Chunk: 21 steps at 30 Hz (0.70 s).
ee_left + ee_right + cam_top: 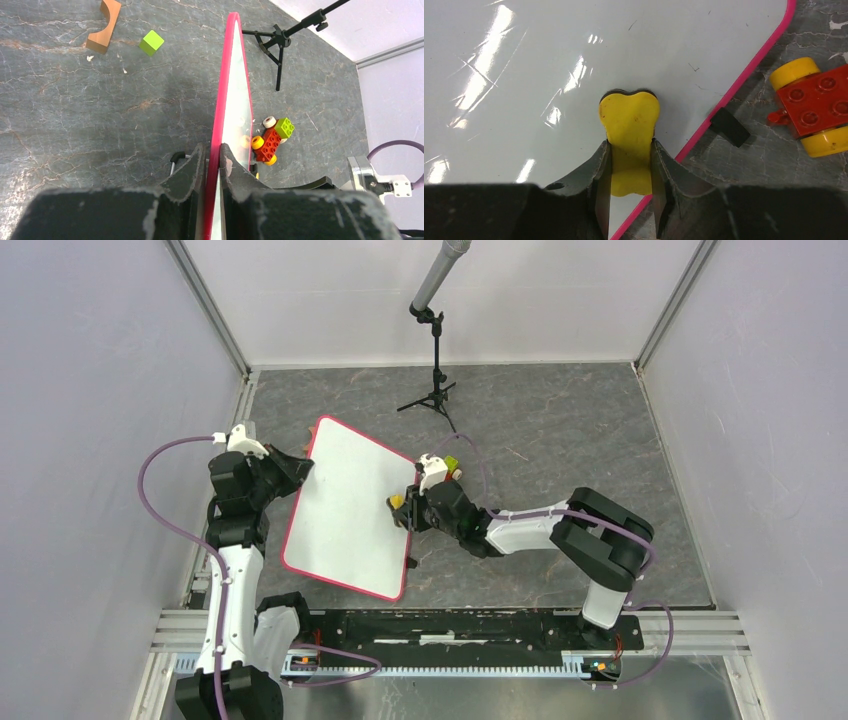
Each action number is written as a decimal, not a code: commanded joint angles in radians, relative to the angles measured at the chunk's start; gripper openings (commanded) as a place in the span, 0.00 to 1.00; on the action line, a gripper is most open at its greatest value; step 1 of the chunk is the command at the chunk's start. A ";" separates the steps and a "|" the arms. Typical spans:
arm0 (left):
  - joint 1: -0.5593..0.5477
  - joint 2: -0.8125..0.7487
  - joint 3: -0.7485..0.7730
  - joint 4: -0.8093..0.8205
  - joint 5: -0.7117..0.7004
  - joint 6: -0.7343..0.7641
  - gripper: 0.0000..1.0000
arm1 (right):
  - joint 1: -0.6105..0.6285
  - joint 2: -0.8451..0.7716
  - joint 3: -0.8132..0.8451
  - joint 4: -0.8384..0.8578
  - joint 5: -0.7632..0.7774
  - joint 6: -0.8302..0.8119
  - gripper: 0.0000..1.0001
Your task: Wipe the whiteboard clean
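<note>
Logging from my console: whiteboard (345, 505) sits tilted over the grey table (560, 430), between both arms. Left gripper (214, 152): clamped on the board's pink rim. Right gripper (630, 170): closed on a yellow eraser (629, 117), whose end I see against the white face near the right rim. Red brick car (270, 142): just beside the board. Green cube (151, 42), wooden arch (103, 25): on its other side.

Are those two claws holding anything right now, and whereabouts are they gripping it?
The left gripper clamps the whiteboard by its red rim; the right gripper pinches a yellow eraser around its narrow middle.
</note>
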 commanded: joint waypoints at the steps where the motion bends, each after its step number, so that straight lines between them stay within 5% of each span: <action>1: -0.011 0.005 0.007 -0.061 0.014 -0.042 0.02 | 0.006 0.042 -0.012 -0.100 0.011 -0.016 0.27; 14: -0.011 0.008 0.008 -0.062 0.012 -0.041 0.02 | 0.013 -0.026 -0.010 -0.127 -0.011 -0.036 0.27; 21: -0.011 0.010 0.009 -0.062 0.010 -0.040 0.02 | 0.054 -0.223 -0.031 -0.158 -0.036 -0.068 0.27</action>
